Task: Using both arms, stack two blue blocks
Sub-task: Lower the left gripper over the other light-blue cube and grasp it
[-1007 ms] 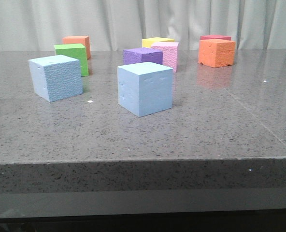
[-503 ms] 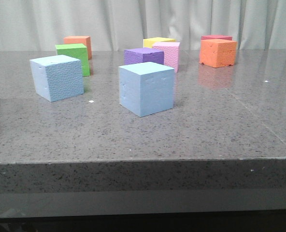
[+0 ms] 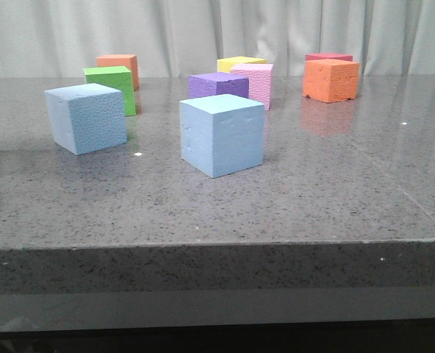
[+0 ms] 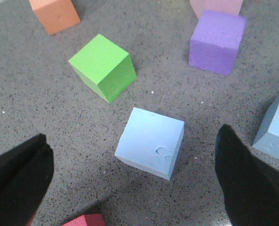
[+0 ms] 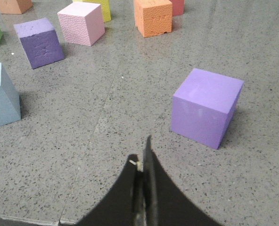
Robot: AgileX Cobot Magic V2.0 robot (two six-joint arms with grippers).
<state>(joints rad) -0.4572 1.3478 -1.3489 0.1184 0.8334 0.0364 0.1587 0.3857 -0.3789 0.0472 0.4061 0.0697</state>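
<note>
Two pale blue blocks sit apart on the grey table: one at the left (image 3: 85,118), one nearer the middle (image 3: 223,134). Neither arm shows in the front view. In the left wrist view my left gripper (image 4: 132,150) hangs open above the left blue block (image 4: 150,141), one black finger (image 4: 17,179) on each side and well clear of it. The other blue block (image 4: 277,129) is cut by the frame edge. My right gripper (image 5: 142,159) is shut on nothing above bare table, with a blue block (image 5: 2,96) off to one side.
A lilac cube (image 5: 205,106) stands close to the right gripper. Green (image 3: 112,88), orange (image 3: 119,68), dark purple (image 3: 217,84), pink (image 3: 253,82), yellow (image 3: 239,63), orange (image 3: 330,79) and red (image 3: 328,56) cubes fill the back. A red cube (image 4: 85,220) lies beside the left finger.
</note>
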